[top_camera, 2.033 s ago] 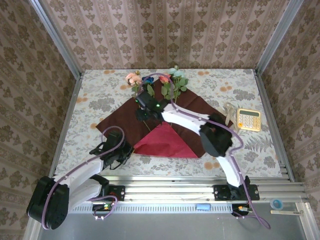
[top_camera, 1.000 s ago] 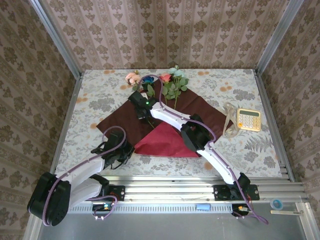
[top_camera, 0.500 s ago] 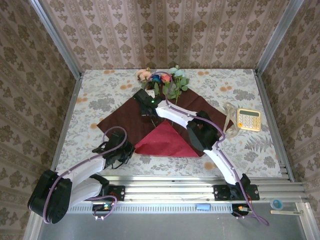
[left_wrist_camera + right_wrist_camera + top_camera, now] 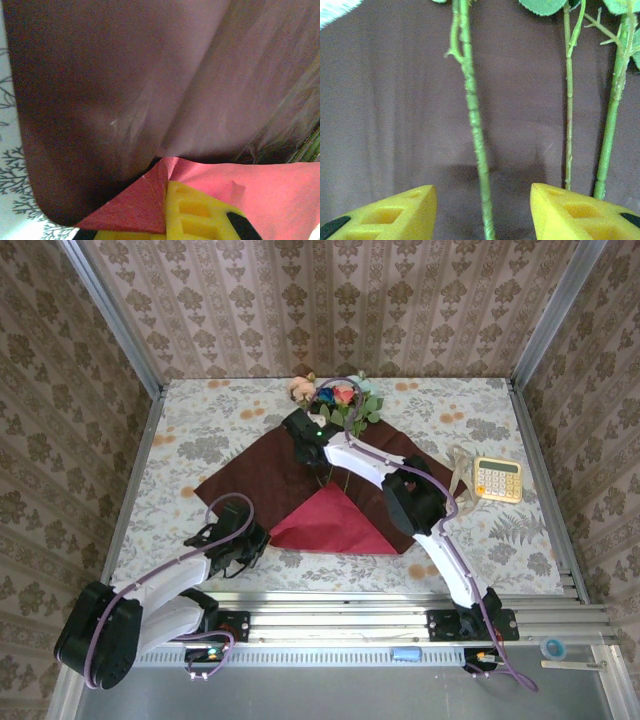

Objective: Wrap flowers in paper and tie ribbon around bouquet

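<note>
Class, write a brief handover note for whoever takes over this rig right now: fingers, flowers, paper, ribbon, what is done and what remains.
Left gripper: shut, apparently pinching the paper at its folded near corner.
Right gripper: open, fingers either side of one stem, not touching it.
Flowers: lying on the paper, heads at its far corner.
Ribbon: loose, beside the calculator.
Done: flowers laid out, one corner folded over.
Left: wrap the paper round the stems, tie the ribbon.

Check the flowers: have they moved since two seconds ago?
Yes. The flowers bunched up: the pink bloom slid right, toward the calculator side, closing on the other heads at the far corner of the paper.
</note>
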You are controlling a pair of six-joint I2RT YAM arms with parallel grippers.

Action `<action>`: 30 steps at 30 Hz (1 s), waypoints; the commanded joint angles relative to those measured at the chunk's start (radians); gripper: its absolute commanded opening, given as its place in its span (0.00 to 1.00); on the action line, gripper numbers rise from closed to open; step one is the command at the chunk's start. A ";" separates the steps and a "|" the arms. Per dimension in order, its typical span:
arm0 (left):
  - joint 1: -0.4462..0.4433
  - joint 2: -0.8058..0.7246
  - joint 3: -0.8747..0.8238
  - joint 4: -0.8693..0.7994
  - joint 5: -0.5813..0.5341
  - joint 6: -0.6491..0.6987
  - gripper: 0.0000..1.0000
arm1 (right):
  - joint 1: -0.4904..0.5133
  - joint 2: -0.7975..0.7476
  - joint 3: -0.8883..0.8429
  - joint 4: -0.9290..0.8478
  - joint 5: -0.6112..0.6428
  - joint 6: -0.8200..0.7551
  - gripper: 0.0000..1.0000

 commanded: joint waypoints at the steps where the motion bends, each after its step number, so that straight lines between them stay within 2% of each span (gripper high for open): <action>1: -0.010 -0.018 0.008 -0.037 -0.020 0.015 0.00 | 0.007 -0.185 -0.073 -0.021 -0.028 -0.008 0.56; 5: -0.010 -0.022 0.004 -0.040 -0.018 0.019 0.00 | 0.014 -0.366 -0.267 -0.026 -0.110 0.045 0.51; 10: -0.010 -0.025 0.007 -0.050 -0.018 0.031 0.00 | 0.054 -0.545 -0.571 0.020 -0.350 0.149 0.22; 12: -0.010 -0.027 0.016 -0.063 -0.021 0.043 0.00 | 0.077 -0.564 -0.658 0.049 -0.447 0.185 0.15; 15: -0.012 -0.026 0.032 -0.085 -0.024 0.058 0.00 | 0.105 -0.552 -0.733 0.098 -0.521 0.234 0.07; 18: -0.016 -0.027 0.042 -0.103 -0.028 0.070 0.00 | 0.107 -0.490 -0.735 0.127 -0.576 0.273 0.04; 23: -0.022 -0.015 0.102 -0.164 -0.039 0.154 0.00 | 0.099 -0.414 -0.734 0.107 -0.572 0.308 0.03; 30: -0.106 0.055 0.290 -0.360 -0.123 0.393 0.00 | 0.077 -0.366 -0.784 0.114 -0.593 0.341 0.02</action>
